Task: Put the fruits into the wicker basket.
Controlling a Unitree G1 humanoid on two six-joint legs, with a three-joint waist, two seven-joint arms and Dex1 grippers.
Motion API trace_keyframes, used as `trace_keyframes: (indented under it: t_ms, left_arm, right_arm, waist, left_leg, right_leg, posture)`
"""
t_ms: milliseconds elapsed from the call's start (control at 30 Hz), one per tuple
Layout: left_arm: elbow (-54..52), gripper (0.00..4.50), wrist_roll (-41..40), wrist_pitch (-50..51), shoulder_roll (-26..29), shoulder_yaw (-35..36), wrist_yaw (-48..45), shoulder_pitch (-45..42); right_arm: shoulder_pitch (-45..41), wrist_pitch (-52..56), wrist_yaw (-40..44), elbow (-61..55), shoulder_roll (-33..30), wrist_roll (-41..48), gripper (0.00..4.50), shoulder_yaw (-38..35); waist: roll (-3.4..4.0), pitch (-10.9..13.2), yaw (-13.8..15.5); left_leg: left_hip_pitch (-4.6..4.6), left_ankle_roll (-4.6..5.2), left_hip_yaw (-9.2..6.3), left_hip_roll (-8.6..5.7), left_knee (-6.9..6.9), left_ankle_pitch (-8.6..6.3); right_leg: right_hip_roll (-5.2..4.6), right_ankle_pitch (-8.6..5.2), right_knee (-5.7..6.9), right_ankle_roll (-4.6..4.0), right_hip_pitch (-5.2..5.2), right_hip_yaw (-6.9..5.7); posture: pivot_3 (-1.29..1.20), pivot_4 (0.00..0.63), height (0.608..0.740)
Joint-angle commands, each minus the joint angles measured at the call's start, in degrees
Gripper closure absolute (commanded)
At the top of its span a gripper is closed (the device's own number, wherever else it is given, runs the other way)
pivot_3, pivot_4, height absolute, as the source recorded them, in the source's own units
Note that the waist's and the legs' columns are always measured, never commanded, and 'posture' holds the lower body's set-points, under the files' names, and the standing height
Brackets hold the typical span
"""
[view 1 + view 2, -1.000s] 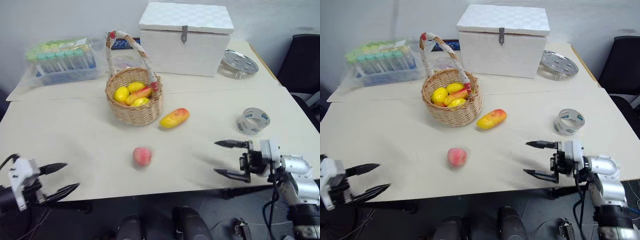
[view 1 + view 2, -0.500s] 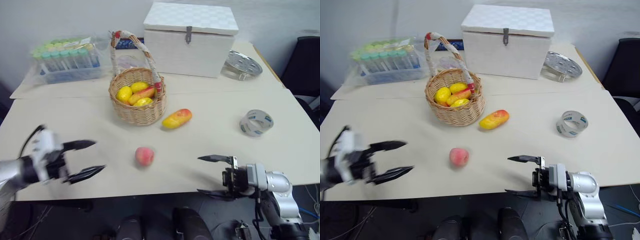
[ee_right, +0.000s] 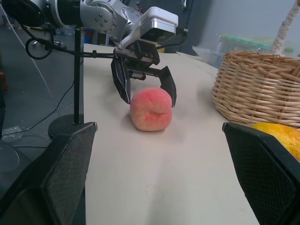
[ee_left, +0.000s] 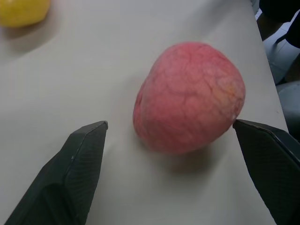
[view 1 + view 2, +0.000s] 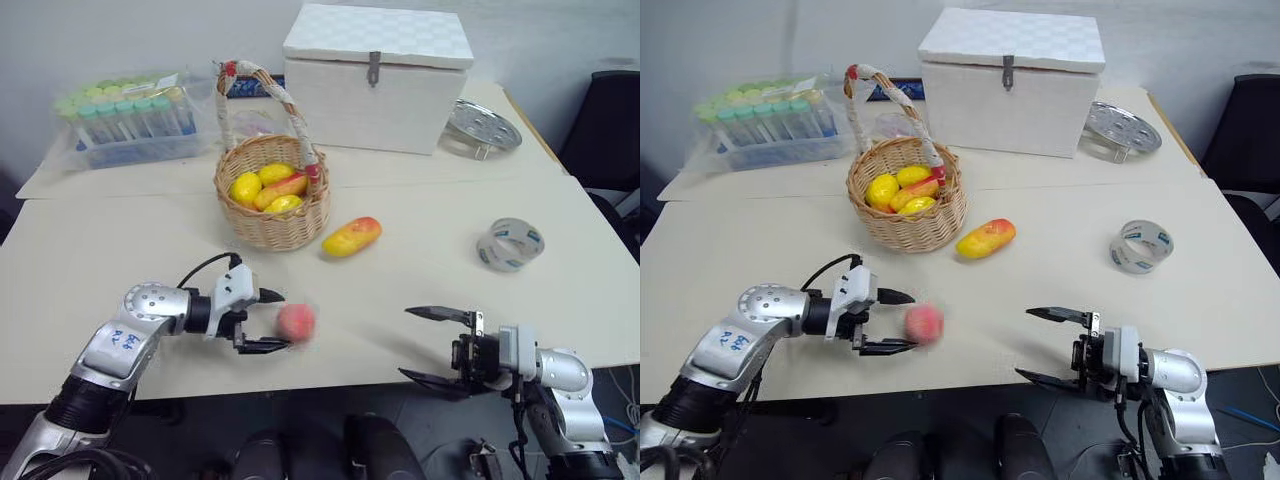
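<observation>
The pink-red peach (image 5: 296, 322) lies near the table's front edge. My left gripper (image 5: 268, 321) is open, and its fingertips (image 4: 89, 145) straddle the peach's (image 4: 187, 96) near side with one tip at its edge. The yellow mango (image 5: 352, 236) with an orange-red end lies just right of the wicker basket (image 5: 270, 228), which holds several yellow fruits. My right gripper (image 5: 407, 343) hangs open and empty at the front edge, pointing left towards the peach (image 3: 151, 108) and well short of it.
A white checkered box (image 5: 375, 75) stands behind the basket. A tape roll (image 5: 510, 243) lies at the right, with a metal disc (image 5: 482, 125) behind it. A tray of capped tubes (image 5: 125, 115) sits at the back left. A black chair (image 5: 612, 130) is beyond the table's right side.
My left arm has swung in from the far left and forward, so its open fingers now flank the peach. The right gripper has moved somewhat left and towards the front edge.
</observation>
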Motion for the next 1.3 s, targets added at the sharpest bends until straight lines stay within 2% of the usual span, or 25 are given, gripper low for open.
trace_keyframes:
  t_ms: [33,367,567,667,733,833,933,1033,1167,1300]
  left_arm:
    - [-2.1,0.87,-1.1,0.2,-0.2,1.0,-1.0,0.2]
    - [-3.7,3.92,-6.6,0.7,1.8,12.5,-1.0,4.0]
    - [-4.9,3.92,-15.7,2.9,2.4,25.7,-0.2,5.9]
    - [-5.5,3.92,-17.1,4.4,5.4,28.1,-2.3,6.8]
    - [-6.3,3.92,-16.8,4.7,7.9,27.0,-4.4,7.3]
    - [-7.6,3.32,-14.1,2.6,9.9,22.9,-7.5,7.4]
    - [-8.0,2.45,-10.5,-3.0,10.3,17.8,-11.2,6.5]
    - [-3.7,1.55,-6.3,-10.9,5.0,11.5,-12.4,1.9]
    - [3.2,0.38,-1.6,-16.5,-0.4,7.0,-11.5,-3.3]
    - [8.7,0.38,0.7,-20.2,-3.5,2.9,-14.1,-6.0]
  right_arm:
    - [1.2,-0.8,-2.1,-1.9,0.6,1.0,0.0,-1.2]
    - [2.0,1.3,-6.5,-4.5,0.1,2.1,0.0,-2.0]
    - [1.8,1.7,-7.7,-3.6,0.4,2.8,0.0,-2.6]
    - [1.4,1.3,-7.6,-2.7,0.6,2.8,0.0,-2.8]
    - [0.9,0.9,-7.0,-1.5,0.6,2.8,0.0,-3.0]
    - [0.2,0.6,-6.0,-0.3,0.6,2.7,0.0,-2.9]
    - [-0.7,0.8,-5.4,-0.2,0.3,2.7,0.0,-2.6]
    - [-1.7,1.9,-4.9,-0.9,-0.4,2.6,0.0,-2.4]
    - [-1.7,3.6,-5.8,-2.9,-0.9,2.6,0.0,-2.4]
    - [-1.1,5.0,-7.2,-5.0,-1.4,2.4,0.0,-2.7]
  waist:
    - [0.0,0.0,0.0]
    - [0.0,0.0,0.0]
    - [0.0,0.0,-0.1]
    - [0.0,0.0,-0.1]
    - [0.0,0.0,-0.1]
    - [0.0,0.0,0.0]
    - [0.0,0.0,0.0]
    - [0.01,0.0,0.1]
    - [0.0,0.0,0.2]
    - [0.0,0.0,-0.1]
  left_leg:
    - [0.0,0.02,0.01,0.0,0.0,-0.01]
    - [0.03,0.0,-0.01,0.01,0.0,0.01]
    - [0.02,0.02,-0.04,0.01,0.0,0.01]
    - [0.02,0.02,-0.05,-0.01,0.0,0.01]
    - [0.02,0.02,-0.05,-0.03,-0.01,0.01]
    - [0.02,0.02,-0.04,-0.05,-0.01,0.01]
    - [0.02,0.02,-0.04,-0.07,-0.01,0.01]
    - [0.02,0.02,-0.01,-0.08,-0.01,0.02]
    - [0.0,0.04,-0.01,-0.07,0.03,0.03]
    - [-0.01,0.0,0.04,-0.06,0.05,0.05]
  right_leg:
    - [-0.01,0.0,0.0,0.01,0.0,0.01]
    - [-0.03,0.0,0.07,0.0,-0.01,0.02]
    - [-0.09,0.0,0.07,0.0,-0.01,-0.01]
    - [-0.12,0.0,0.08,0.0,0.0,-0.02]
    - [-0.13,0.0,0.07,0.0,0.0,-0.02]
    - [-0.14,0.0,0.06,0.0,0.01,-0.03]
    - [-0.15,0.0,0.05,0.0,0.01,-0.03]
    - [-0.13,0.0,0.07,0.0,0.0,-0.01]
    - [-0.04,0.0,0.07,0.01,0.0,-0.02]
    - [0.03,0.01,0.07,0.02,-0.01,0.01]
  posture:
    - [0.0,0.15,0.74]
    - [0.0,0.15,0.74]
    - [0.0,0.15,0.74]
    - [0.0,0.15,0.74]
    - [0.0,0.15,0.74]
    - [0.0,0.15,0.74]
    - [0.0,0.15,0.74]
    - [0.0,0.15,0.74]
    - [0.0,0.15,0.74]
    - [0.0,0.15,0.74]
